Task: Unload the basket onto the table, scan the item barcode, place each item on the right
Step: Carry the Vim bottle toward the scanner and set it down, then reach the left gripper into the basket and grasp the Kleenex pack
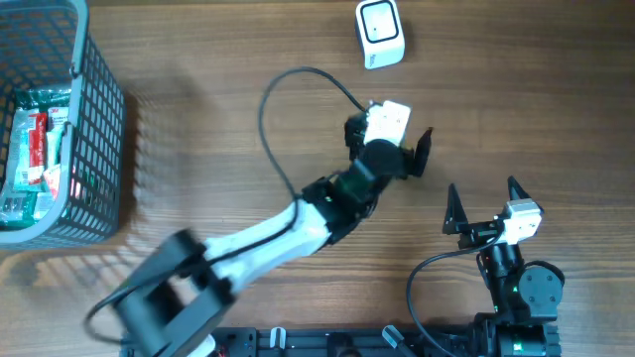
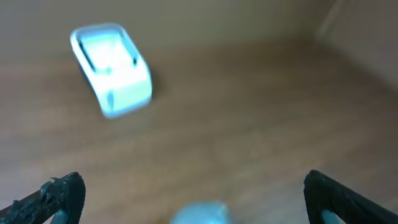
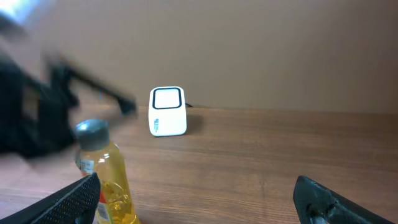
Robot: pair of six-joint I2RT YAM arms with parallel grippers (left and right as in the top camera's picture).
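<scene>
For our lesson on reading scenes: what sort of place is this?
Probably a mock shop checkout on a wooden table: a white barcode scanner, a grey basket of packaged goods, and a bottle of yellow liquid.

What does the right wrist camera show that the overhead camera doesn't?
Only the right wrist view: an upright bottle of yellow liquid with a grey cap. Only the overhead view: the grey basket holding packets at the left edge. Both: the white scanner and the left arm, which is blurred in the wrist view.
</scene>
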